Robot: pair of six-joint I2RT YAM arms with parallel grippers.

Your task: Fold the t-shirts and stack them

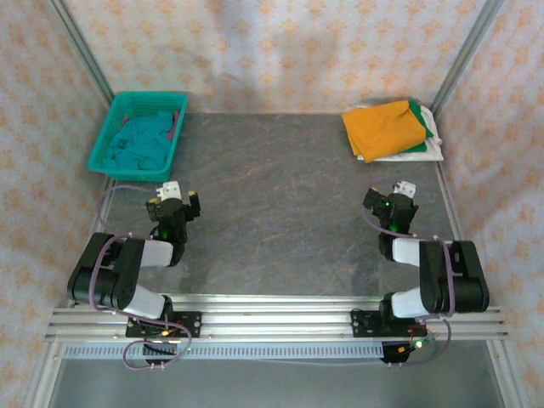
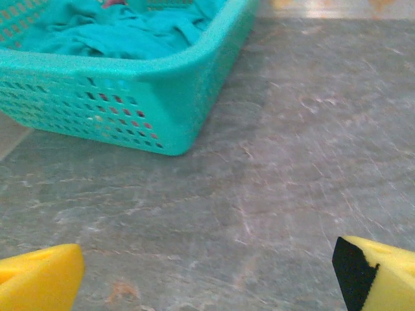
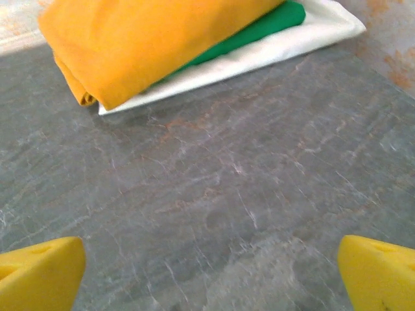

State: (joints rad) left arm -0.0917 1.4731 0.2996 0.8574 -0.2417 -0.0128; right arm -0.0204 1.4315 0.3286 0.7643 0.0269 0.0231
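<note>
A folded stack of t-shirts lies at the table's far right corner: a mustard-orange one on top, a green one under it and a white one at the bottom. A crumpled teal t-shirt fills the teal mesh basket at the far left. My left gripper hangs open over bare table just in front of the basket. Well short of the stack, my right gripper is open too, nothing between its yellow fingertips.
The grey stone-look table spreads between the two arms. A pink item lies in the basket beside the teal cloth. Metal frame posts and patterned curtains close in the back and sides. An aluminium rail runs along the near edge.
</note>
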